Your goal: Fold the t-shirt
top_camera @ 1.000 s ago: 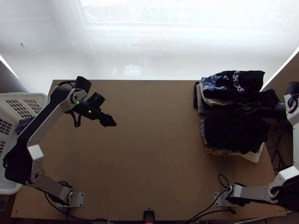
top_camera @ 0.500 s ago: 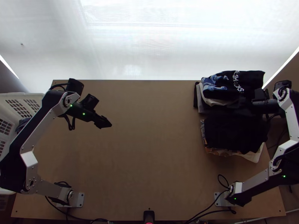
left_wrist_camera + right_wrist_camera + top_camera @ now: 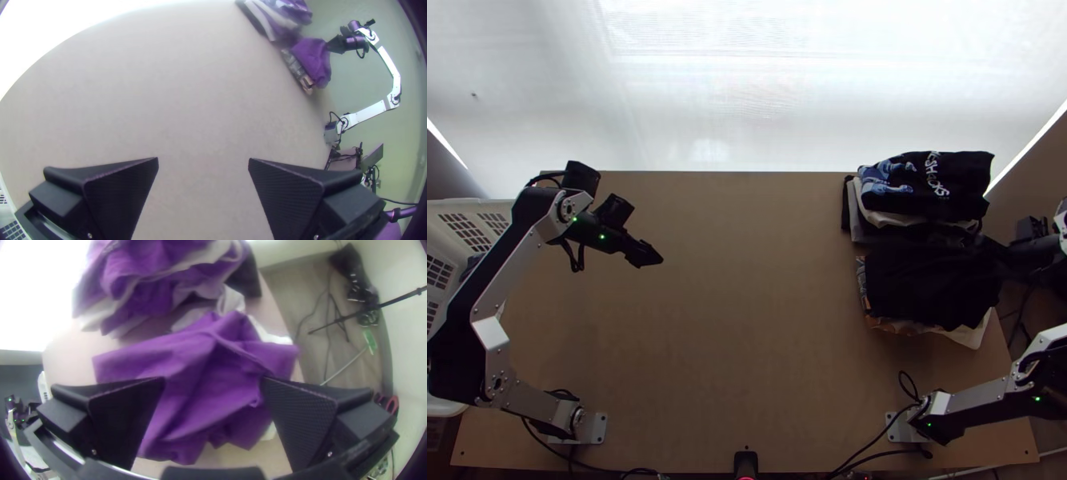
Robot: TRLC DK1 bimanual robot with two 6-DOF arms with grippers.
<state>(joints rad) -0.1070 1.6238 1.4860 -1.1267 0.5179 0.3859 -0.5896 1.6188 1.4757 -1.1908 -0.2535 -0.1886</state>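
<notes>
At the right of the table [image 3: 763, 344], the dark t-shirt [image 3: 927, 288] lies rumpled atop the nearer clothes stack [image 3: 973, 334], my right gripper [image 3: 993, 250] spread at its edge, my left gripper [image 3: 659, 260] gaping over the left half.

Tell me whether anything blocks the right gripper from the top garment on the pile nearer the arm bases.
Nothing visible does: the top garment lies rumpled and uncovered in front of the open right gripper.

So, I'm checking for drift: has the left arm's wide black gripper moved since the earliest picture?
Yes, the left gripper sits slightly farther left in the top view, above the open tabletop.
</notes>
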